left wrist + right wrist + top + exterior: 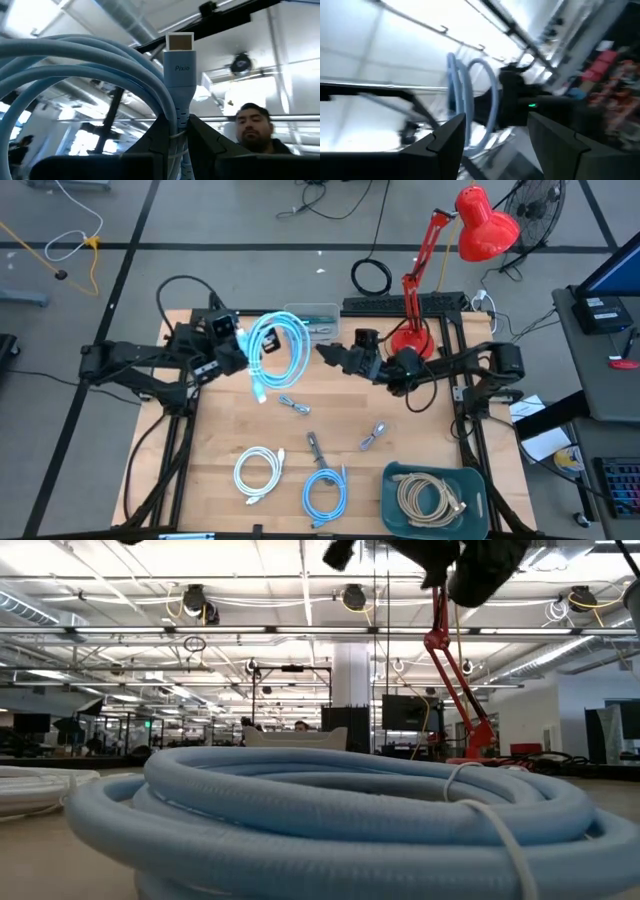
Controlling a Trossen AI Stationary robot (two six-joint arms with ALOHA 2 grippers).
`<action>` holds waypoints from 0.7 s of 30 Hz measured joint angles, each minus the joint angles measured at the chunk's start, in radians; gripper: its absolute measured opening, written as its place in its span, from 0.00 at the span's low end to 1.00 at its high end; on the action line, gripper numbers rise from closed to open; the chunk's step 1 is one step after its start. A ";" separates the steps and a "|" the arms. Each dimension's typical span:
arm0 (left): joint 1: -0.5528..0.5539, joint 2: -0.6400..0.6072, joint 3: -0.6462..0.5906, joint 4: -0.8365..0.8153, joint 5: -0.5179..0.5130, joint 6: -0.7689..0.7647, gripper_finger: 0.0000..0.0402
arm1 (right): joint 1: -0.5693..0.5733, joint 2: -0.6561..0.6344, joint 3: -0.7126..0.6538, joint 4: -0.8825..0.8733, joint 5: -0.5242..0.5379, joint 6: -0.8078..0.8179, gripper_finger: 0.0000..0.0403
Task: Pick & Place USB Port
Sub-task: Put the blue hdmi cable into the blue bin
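Note:
A light-blue coiled USB cable (pixel 278 348) is up in the air over the table's far left part, with my left gripper (pixel 243 352) shut on it. In the left wrist view its plug (pixel 179 60), marked Pixio, stands up past my left gripper (pixel 178 127). My right gripper (pixel 322 352) is open just right of the coil and points at it without touching. In the right wrist view the coil (pixel 470 90) shows beyond my right gripper (pixel 496 127), whose fingers have nothing between them. My left gripper pinches the coil's bundled strands (pixel 176 142) between its two fingers, just below the plug's blue body. The fingers slant upward and come at the coil from the table's left side. The coil is lifted clear of the table, and one loose end (pixel 260 390) hangs lower.
On the wooden table (pixel 220 430) lie a white cable coil (pixel 258 472), a blue coil (pixel 324 492), two small tied grey cables and a dark grey item. A green bin (pixel 400 480) holding a beige cable stands near right. A clear box (pixel 312 320) and a red lamp (pixel 410 340) stand at the far edge.

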 joint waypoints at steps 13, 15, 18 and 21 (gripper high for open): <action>-0.002 0.142 0.239 0.013 0.123 -0.059 0.11 | 0.054 0.077 0.232 -0.056 -0.056 -0.058 0.52; -0.006 0.160 0.252 0.013 0.131 -0.067 0.11 | 0.056 0.077 0.251 -0.056 -0.061 -0.061 0.52; -0.007 0.172 0.256 0.011 0.136 -0.079 0.11 | 0.057 0.076 0.263 -0.046 -0.081 -0.083 0.52; -0.007 0.172 0.256 0.012 0.145 -0.082 0.11 | 0.063 0.077 0.263 -0.017 -0.083 -0.092 0.52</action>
